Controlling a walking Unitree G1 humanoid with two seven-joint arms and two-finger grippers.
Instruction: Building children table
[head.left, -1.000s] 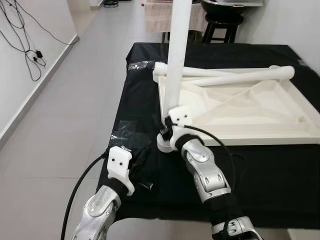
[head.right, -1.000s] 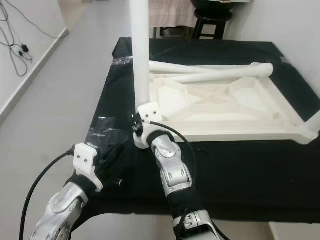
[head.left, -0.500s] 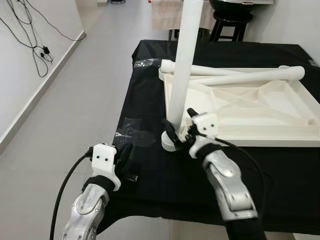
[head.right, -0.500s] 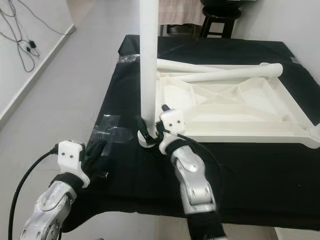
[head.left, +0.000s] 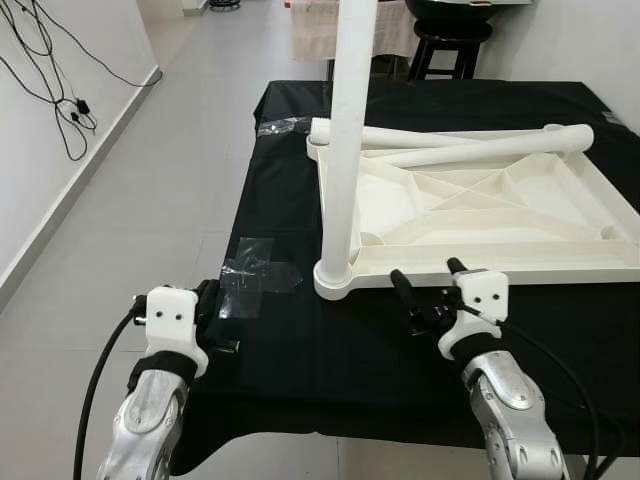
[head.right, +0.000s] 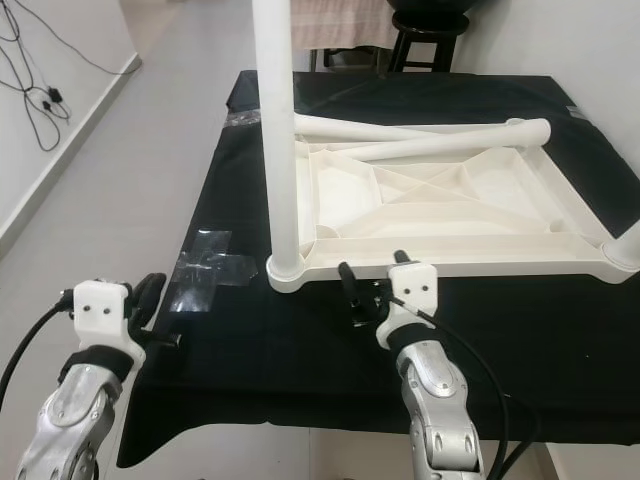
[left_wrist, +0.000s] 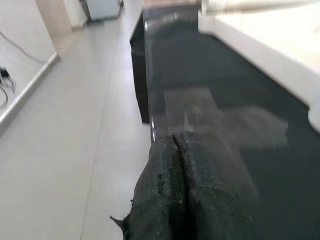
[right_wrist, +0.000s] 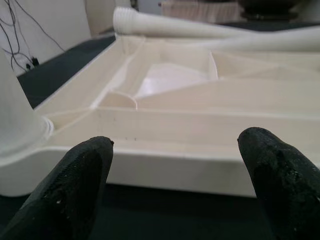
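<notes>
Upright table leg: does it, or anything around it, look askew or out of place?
The upright leg stands straight in the upturned tabletop's near-left corner socket. Two loose legs lie across the far rim, not yet fitted. Clear tape sits crumpled on the black cloth. Nothing looks damaged.

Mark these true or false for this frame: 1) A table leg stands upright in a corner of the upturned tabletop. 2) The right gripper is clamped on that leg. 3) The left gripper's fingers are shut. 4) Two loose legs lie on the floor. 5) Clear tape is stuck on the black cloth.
1) True: the upright leg stands in the near-left corner of the tabletop.
2) False: the right gripper is open, just short of the tabletop's near edge.
3) True: the left gripper is shut, empty.
4) False: the loose legs lie across the tabletop's far edge.
5) True: tape on the black cloth.
</notes>
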